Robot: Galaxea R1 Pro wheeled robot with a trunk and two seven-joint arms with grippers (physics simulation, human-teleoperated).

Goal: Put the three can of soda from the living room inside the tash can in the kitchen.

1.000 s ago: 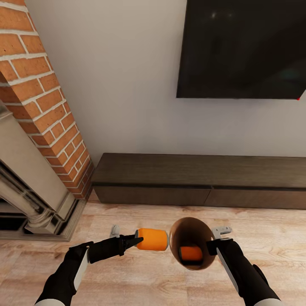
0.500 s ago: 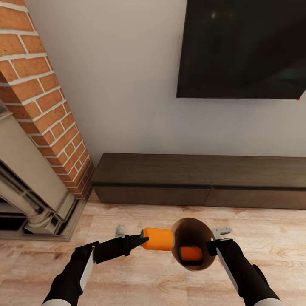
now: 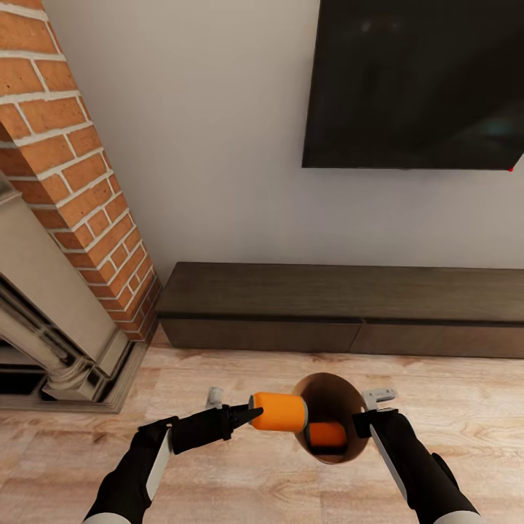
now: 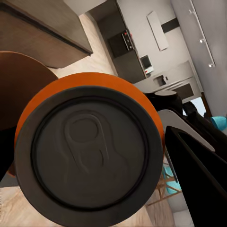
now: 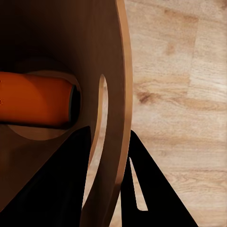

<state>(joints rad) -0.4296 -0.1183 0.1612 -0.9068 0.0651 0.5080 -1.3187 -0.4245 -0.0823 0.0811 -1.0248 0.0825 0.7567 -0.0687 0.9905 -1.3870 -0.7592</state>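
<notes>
Matte black arms with white side panels, ending in a slim black left gripper (image 3: pixel 244 416) and right gripper (image 3: pixel 362 422) with small grey brackets.

Even bright render, soft shadows, faint TV (image 3: pixel 415 84) glare, sharp focus.

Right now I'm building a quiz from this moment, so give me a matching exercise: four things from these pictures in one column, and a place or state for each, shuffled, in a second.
Things:
1. orange can in the left claw
2. orange can in the bin
3. bin
4. TV

Places or states:
A. mounted on the wall
B. lying on its side on the brown bottom
C. held by its rim in the right claw, mouth tipped toward the head camera
D. held sideways at the brown rim

Pairs: 1-D, 2-B, 3-C, 4-A
</notes>
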